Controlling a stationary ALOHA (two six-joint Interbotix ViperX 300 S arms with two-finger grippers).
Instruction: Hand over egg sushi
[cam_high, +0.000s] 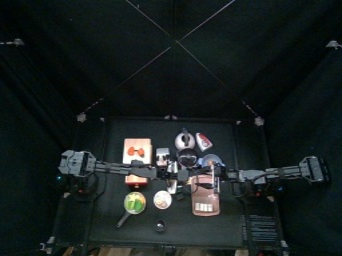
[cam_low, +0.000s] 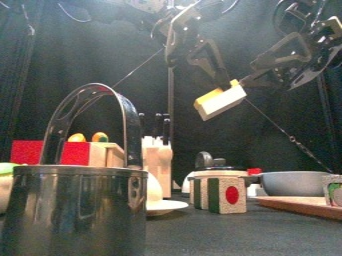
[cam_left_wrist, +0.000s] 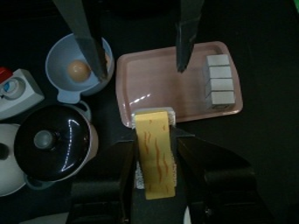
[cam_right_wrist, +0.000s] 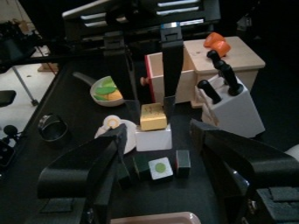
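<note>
The egg sushi (cam_left_wrist: 156, 156), a yellow slab on white rice, sits lengthwise between my left gripper's (cam_left_wrist: 158, 142) jaws, which are shut on its sides. In the front view the egg sushi (cam_low: 221, 98) hangs tilted high above the table. My right gripper (cam_left_wrist: 135, 70) faces it from the far side, open wide, its fingers (cam_left_wrist: 184, 39) standing apart from the sushi. The right wrist view shows the egg sushi (cam_right_wrist: 155, 116) just beyond my right gripper's (cam_right_wrist: 155, 133) spread jaws, not touched by them.
Below lie a pink tray (cam_left_wrist: 176, 83) with white blocks (cam_left_wrist: 219, 77), a blue bowl (cam_left_wrist: 59, 54) holding an egg, and a black lidded pot (cam_left_wrist: 52, 140). A metal pot (cam_low: 74, 205) stands at the table's front. A white knife block (cam_right_wrist: 230, 92) stands behind.
</note>
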